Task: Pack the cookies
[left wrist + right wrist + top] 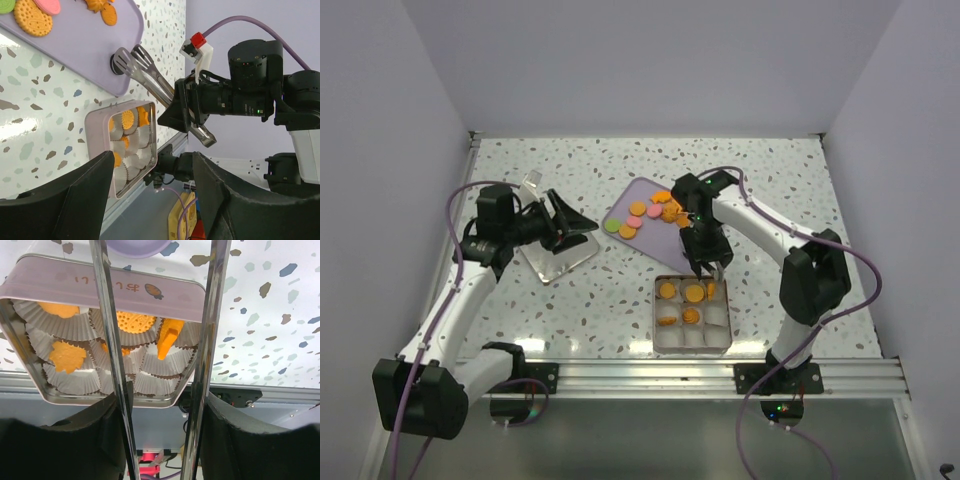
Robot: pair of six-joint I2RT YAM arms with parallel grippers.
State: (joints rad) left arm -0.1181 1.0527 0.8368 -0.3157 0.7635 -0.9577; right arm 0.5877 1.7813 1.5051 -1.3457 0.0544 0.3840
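Several cookies (655,212), mostly orange with two pink ones and a green one, lie on the lilac tray (630,195). More orange cookies (132,322) sit in paper cups in the square tin (100,282), and one long orange piece (169,337) stands tilted in its cup. My right gripper (162,405) is shut on metal tongs (107,330), whose arms stand apart above the tin's far right corner with nothing between them. Left of the tray, my left gripper (582,228) hangs open and empty, pointing toward the tin (95,120).
A silvery metal lid (555,255) lies on the speckled table under the left gripper. The tin (692,350) stands close to the metal rail at the table's near edge. White walls close off the back and both sides.
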